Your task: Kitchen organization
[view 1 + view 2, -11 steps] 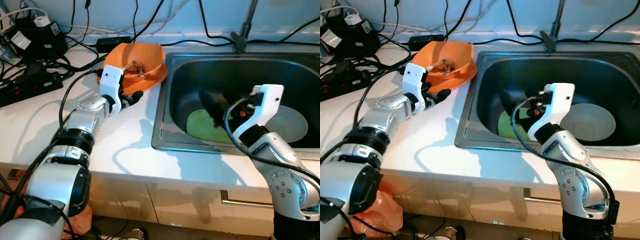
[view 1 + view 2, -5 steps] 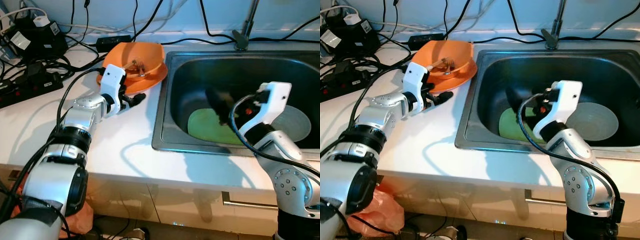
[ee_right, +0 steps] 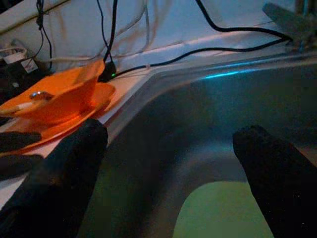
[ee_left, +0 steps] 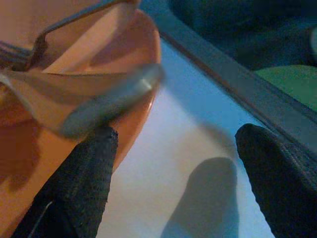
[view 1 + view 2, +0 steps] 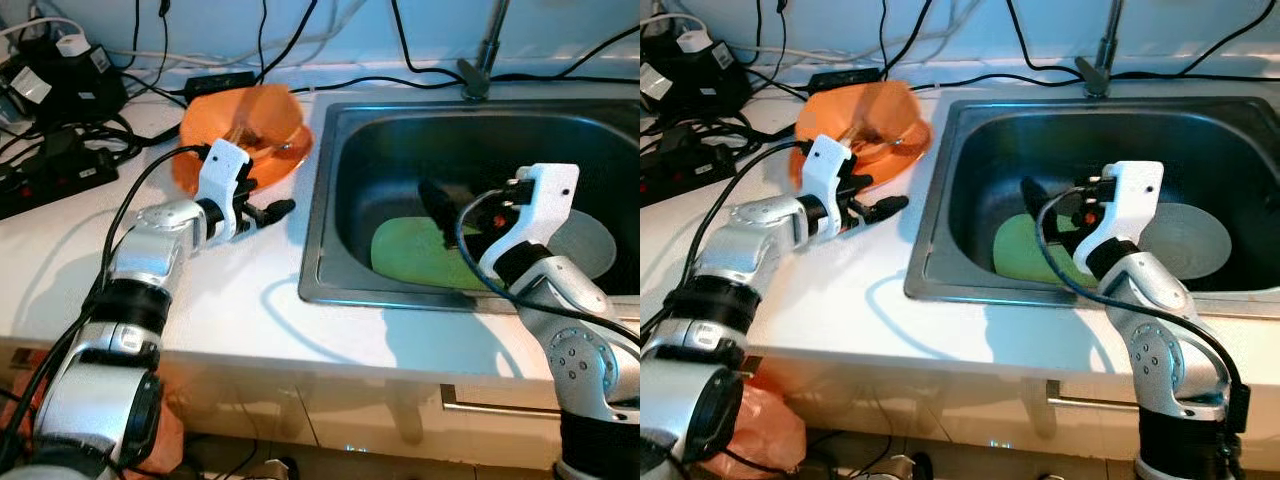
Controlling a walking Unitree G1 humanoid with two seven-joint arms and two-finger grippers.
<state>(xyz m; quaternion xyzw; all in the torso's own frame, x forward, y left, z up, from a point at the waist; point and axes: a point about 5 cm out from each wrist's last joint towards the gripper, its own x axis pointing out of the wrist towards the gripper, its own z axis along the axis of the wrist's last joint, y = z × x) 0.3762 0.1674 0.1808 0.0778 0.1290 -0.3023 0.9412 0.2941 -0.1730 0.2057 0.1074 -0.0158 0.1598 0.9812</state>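
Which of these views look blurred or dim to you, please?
Left eye view: the orange bowl is motion-smeared. Left wrist view: the spoon is blurred, fingers soft. Right wrist view: dim, sink shadowed, with a blue glint along its rim.

My two arms are silver, jointed metal with white wrist housings; black cables loop along each. The left gripper [image 5: 268, 210] and right gripper [image 5: 437, 200] have long black textured fingers.

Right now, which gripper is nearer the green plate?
Right. The right gripper hangs open over the sink, well above the green plate; the left gripper is open over the counter beside the orange dishes.
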